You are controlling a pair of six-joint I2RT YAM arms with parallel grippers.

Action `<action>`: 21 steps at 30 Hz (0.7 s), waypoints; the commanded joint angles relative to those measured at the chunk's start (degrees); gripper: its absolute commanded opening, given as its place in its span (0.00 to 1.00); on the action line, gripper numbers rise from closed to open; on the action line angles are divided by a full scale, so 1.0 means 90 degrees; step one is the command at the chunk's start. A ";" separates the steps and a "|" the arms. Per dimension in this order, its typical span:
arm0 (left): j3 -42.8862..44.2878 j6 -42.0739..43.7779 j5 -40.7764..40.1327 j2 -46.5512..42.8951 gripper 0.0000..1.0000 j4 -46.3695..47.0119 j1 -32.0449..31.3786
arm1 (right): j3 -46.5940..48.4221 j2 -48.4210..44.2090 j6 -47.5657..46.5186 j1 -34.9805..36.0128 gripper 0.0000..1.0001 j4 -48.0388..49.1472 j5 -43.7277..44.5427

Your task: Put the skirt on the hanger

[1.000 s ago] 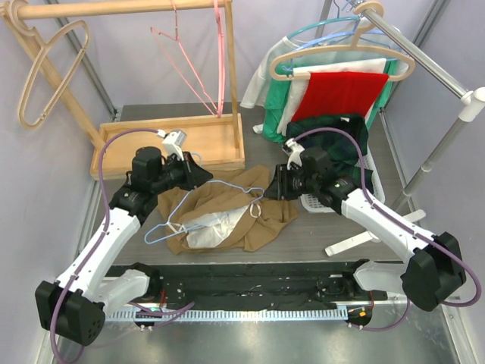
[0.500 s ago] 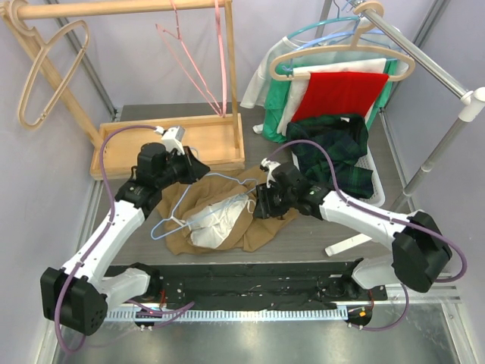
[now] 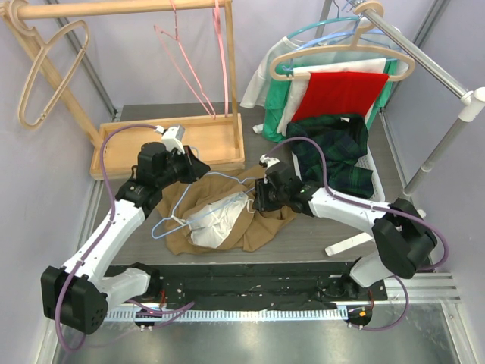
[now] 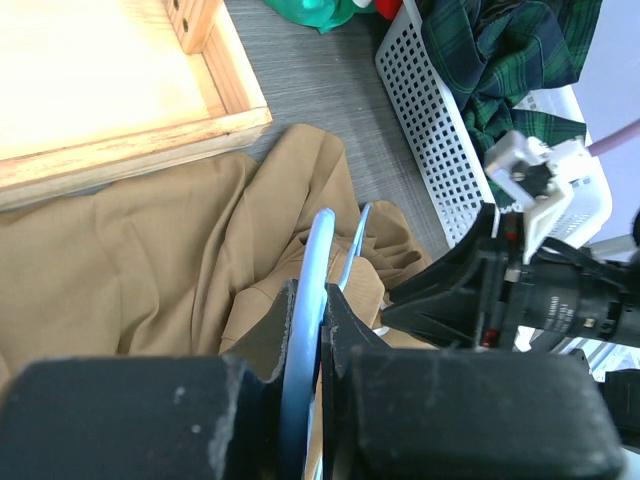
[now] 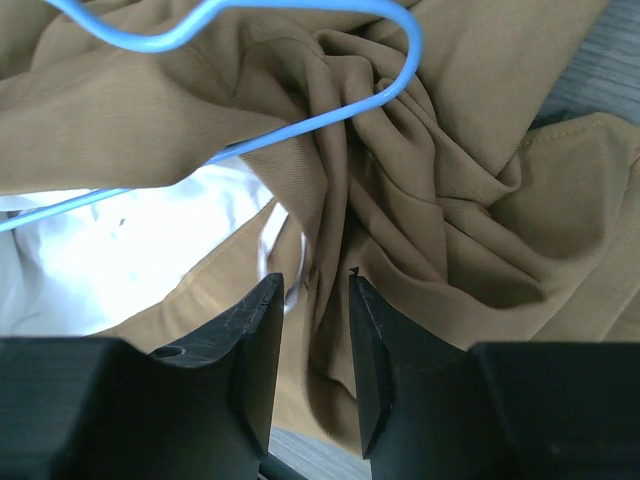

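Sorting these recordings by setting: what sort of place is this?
Probably a lab bench dressed as a laundry corner: a wooden clothes rack stands beside a metal rail hung with clothes, a white basket holds more, and a tan skirt lies on the grey table.

Wooden tray (image 3: 223, 161) behind and white basket (image 4: 440, 130) to the right hem the skirt (image 3: 265, 224); table (image 3: 303, 235) free in front
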 commanded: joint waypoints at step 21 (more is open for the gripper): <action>0.0156 0.0262 -0.0216 -0.0296 0.00 -0.0012 0.0039 | 0.0302 -0.0264 0.0376 -0.0141 0.01 -0.0159 0.0358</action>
